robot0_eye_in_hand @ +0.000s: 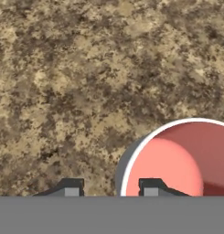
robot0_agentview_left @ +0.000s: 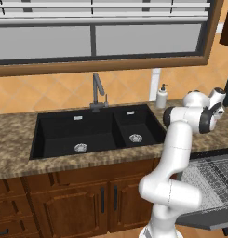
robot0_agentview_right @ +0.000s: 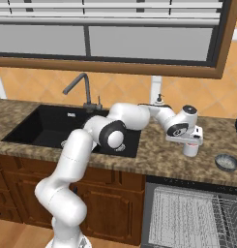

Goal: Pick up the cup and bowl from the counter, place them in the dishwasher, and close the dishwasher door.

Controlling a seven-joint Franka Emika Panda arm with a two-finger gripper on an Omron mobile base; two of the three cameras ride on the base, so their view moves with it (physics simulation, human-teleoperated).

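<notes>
Where the speckled brown-and-tan granite counter (robot0_agentview_right: 158,150) runs right of the black double sink (robot0_agentview_left: 94,132), a white cup with a red inside (robot0_eye_in_hand: 177,160) stands upright under the arm's two-finger gripper (robot0_eye_in_hand: 111,188). One dark fingertip (robot0_eye_in_hand: 151,186) sits inside the rim, the other outside, straddling the wall; whether they pinch it cannot be told. Farther right a small grey bowl (robot0_agentview_right: 227,162) rests on the slab, above the grey wire-rack dishwasher (robot0_agentview_right: 197,218), its dark grey door (robot0_agentview_left: 213,217) folded down.

Cup (robot0_eye_in_hand: 177,160) cut off by hand view's right and lower edges. Dishwasher (robot0_agentview_right: 192,218) rack cropped at frame bottom. Bowl (robot0_agentview_right: 227,162) contents too small to tell.
</notes>
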